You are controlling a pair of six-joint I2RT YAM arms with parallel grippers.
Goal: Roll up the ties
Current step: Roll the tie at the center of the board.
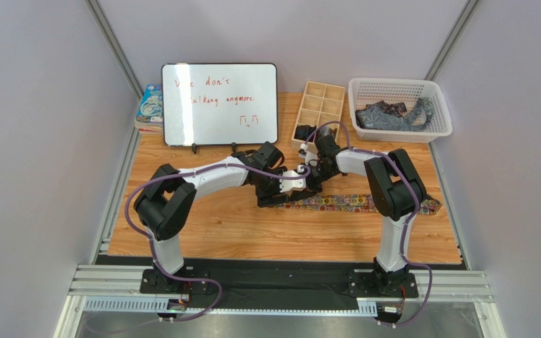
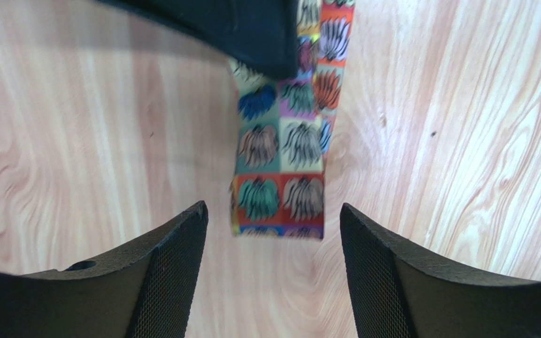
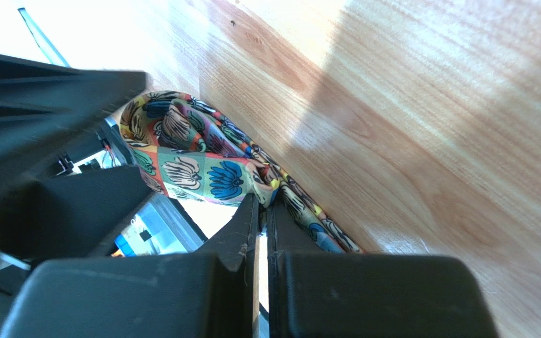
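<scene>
A multicoloured floral tie point(image 1: 354, 203) lies stretched along the wooden table from the middle to the right. Its folded end point(image 2: 280, 176) stands up in a loop just ahead of my left gripper point(image 2: 273, 232), which is open and empty, low over the table. My right gripper point(image 3: 263, 204) is shut on the tie point(image 3: 203, 158) near that end and lifts a fold of it off the table. Both grippers meet at the tie's left end in the top view, the left gripper point(image 1: 272, 198) beside the right gripper point(image 1: 310, 184). Dark ties point(image 1: 393, 114) lie in the white basket point(image 1: 435, 95).
A wooden compartment box point(image 1: 319, 113) stands behind the grippers, one cell holding a dark roll point(image 1: 304, 132). A whiteboard point(image 1: 220, 104) stands at the back left with a book point(image 1: 150, 105) beside it.
</scene>
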